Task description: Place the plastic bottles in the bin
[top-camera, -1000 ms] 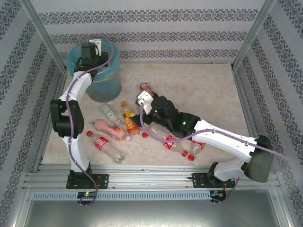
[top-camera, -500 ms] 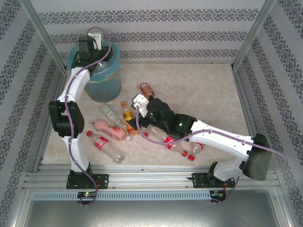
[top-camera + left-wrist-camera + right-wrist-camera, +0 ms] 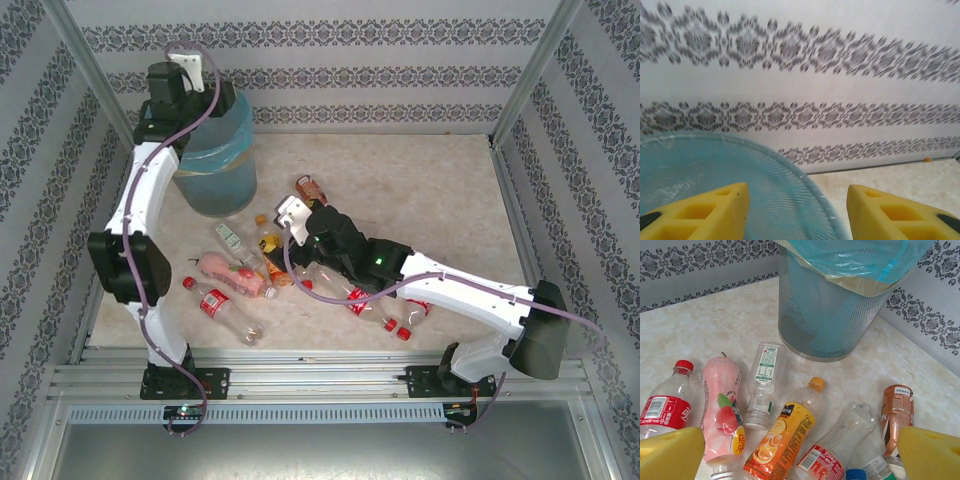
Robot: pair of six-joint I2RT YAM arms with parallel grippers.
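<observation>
Your left hand [image 3: 797, 202] hangs over the bin [image 3: 218, 178] in the far left corner of the worktop [image 3: 420, 190], its fingers [image 3: 715, 210] apart with nothing between them. Your right hand [image 3: 800, 455] is spread wide, high over the bottles [image 3: 240, 280] scattered from the middle toward the near left edge. Under it the orange bottle [image 3: 782, 437] and a clear bottle [image 3: 837, 447] lie touching, with the pink bottle [image 3: 725, 415] just beside them.

Closing down there could catch two at once, or squeeze one round body sideways out of the grip and send it rolling. On the left the view is blurred, but the bin's rim seems close under the fingers. A low swing could snag it and tip the bin.
</observation>
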